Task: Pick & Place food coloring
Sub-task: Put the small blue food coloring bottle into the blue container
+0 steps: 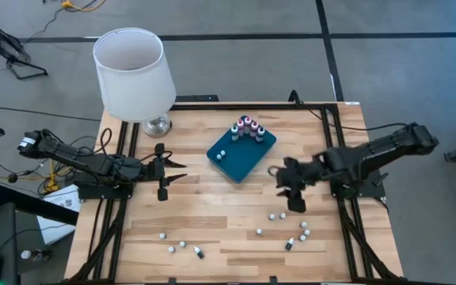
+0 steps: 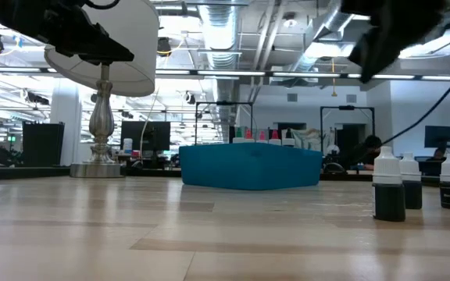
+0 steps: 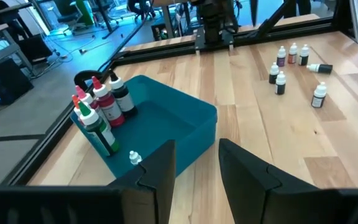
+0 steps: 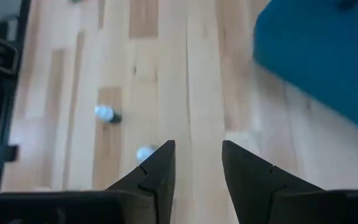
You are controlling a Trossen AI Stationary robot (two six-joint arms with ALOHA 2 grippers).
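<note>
I hold the right gripper (image 1: 295,201), fingers apart and empty, above loose food coloring (image 1: 282,215) bottles, near the teal tray (image 1: 240,161), for a pick; the left gripper (image 1: 165,175) waits open.

Light is even and bright across the table (image 1: 236,222) in the high view, coming from overhead, with only soft, short shadows beside the lamp (image 1: 133,75) in the upper left and under both arms. In the low view, ceiling fixtures along the top of the frame glare white, and the near table surface at the bottom is blurred, while the teal tray (image 2: 250,166) at centre stays fairly crisp. The left wrist view is clear, with a pale sheen on the wood toward the right of the frame. The right wrist view is soft throughout: the two small bottles (image 4: 106,113) at left centre are smeared.
</note>
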